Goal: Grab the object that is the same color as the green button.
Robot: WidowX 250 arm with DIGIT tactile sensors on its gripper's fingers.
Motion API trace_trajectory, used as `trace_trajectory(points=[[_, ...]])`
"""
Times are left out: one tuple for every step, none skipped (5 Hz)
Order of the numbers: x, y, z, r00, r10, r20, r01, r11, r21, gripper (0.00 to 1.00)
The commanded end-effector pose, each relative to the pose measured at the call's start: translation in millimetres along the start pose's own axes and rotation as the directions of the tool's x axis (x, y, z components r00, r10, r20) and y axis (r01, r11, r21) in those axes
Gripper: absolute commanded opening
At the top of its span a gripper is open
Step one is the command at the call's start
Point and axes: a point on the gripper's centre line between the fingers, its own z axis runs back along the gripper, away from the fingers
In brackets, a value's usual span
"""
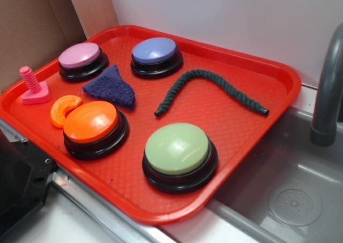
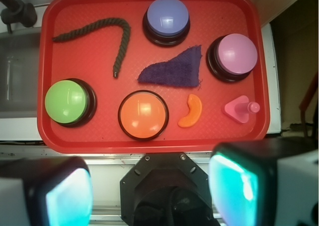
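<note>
I see a red plastic tray point(image 1: 268, 101) with a fine waffle texture, set beside a steel sink point(image 1: 300, 200). The rope point(image 1: 211, 87) is a thin, dark green twisted cord, bent in a wavy hook; it lies flat on the tray's far right part, near the blue button point(image 1: 155, 52) and well apart from the gripper point(image 2: 149, 191). The green button point(image 1: 178, 149) is a smooth pale dome on a black base, nearest the tray's front edge.

Also on the tray are a glossy orange button point(image 1: 92, 122), a pink button point(image 1: 80, 56), a fuzzy dark blue triangular cloth point(image 1: 111, 86), a curved orange wedge point(image 1: 63, 110) near the orange button's base, and a pink threaded bolt point(image 1: 33, 86) standing upright.

Only the wrist view shows the gripper: 2 pale fingers point(image 2: 67, 196) spread wide with nothing between them, hanging above the counter just outside the tray's rim. Only the exterior view shows the grey faucet point(image 1: 327, 87) clearly and the sink's drain point(image 1: 295, 203).
</note>
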Motion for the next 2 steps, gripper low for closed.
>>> trace_trajectory(points=[[0.0,0.0,0.0,1.000,0.000,0.000,0.000,1.000,0.000,1.00],[48.2,6.2,-20.5,0.992,-0.063,-0.111,0.067,0.997,0.039,1.00]])
